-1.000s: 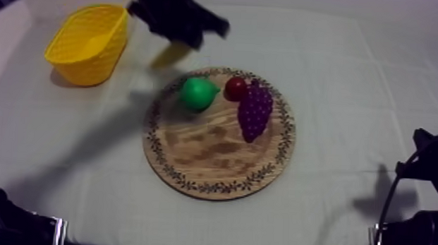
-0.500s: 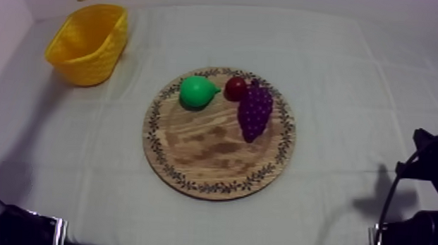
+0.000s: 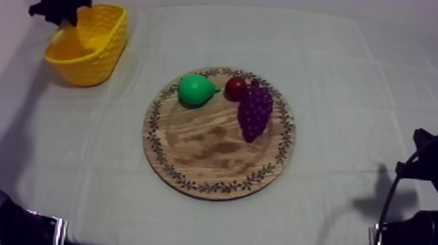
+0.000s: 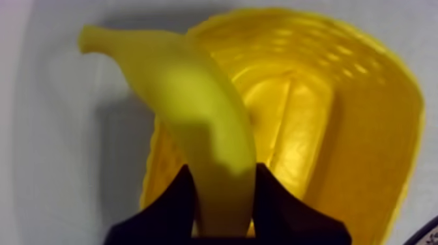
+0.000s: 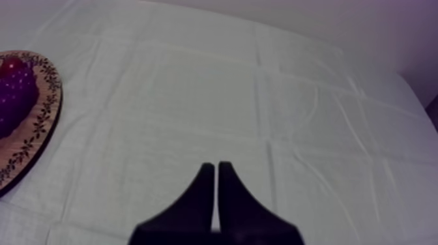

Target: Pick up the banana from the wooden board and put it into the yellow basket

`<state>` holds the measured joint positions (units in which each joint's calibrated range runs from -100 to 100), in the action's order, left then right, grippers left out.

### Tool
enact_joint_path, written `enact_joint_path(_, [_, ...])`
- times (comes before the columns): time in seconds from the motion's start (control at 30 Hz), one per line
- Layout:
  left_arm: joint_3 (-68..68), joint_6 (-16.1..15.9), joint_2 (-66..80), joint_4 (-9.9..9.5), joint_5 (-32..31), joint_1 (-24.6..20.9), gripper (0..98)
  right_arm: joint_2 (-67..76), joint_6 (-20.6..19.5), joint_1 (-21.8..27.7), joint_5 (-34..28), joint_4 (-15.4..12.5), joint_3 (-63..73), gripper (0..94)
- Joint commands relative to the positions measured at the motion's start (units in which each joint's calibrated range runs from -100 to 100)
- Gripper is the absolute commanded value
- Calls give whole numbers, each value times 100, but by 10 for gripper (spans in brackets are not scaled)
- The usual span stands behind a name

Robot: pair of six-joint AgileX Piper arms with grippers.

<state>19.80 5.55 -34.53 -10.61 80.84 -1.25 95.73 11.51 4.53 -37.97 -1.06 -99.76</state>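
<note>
My left gripper (image 3: 59, 9) hangs over the far left rim of the yellow basket (image 3: 91, 51) at the table's back left. In the left wrist view its fingers (image 4: 173, 202) are shut on the banana (image 4: 189, 111), which juts out over the basket (image 4: 339, 130) rim and the cloth beside it. The round wooden board (image 3: 218, 156) lies mid-table with a green pear (image 3: 196, 91), a small red fruit (image 3: 235, 87) and purple grapes (image 3: 255, 111) on it. My right gripper (image 5: 216, 171) is shut on nothing, low over bare cloth beside the board (image 5: 32, 137).
My right arm (image 3: 419, 203) rests at the table's lower right edge. Grey-white cloth spreads between the basket and the board and to the board's right.
My left arm carried the banana from beside the board's far edge leftward, out of the top view for a moment, and now sits over the basket's far left rim.
</note>
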Motion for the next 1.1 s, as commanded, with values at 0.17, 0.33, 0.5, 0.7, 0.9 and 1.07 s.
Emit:
enact_joint_path(0.17, [-358,9,-203,99,-401,29,160,2,-1,-1,-2,1,-2,3])
enact_joint_path(0.33, [-378,-84,-349,238,-659,87,192,2,-1,-1,-2,1,-2,3])
enact_joint_path(0.5, [-406,-260,-366,398,-897,104,269,2,-1,-1,-2,1,-2,3])
enact_joint_path(0.7, [-360,-475,-300,572,-1009,114,366,2,-1,-1,-2,1,-2,3])
enact_joint_path(0.9, [-462,-606,-157,710,-1156,141,381,2,-1,-1,-2,1,-2,3])
enact_joint_path(1.07, [-637,-584,-17,730,-1233,174,430,2,-1,-1,-2,1,-2,3])
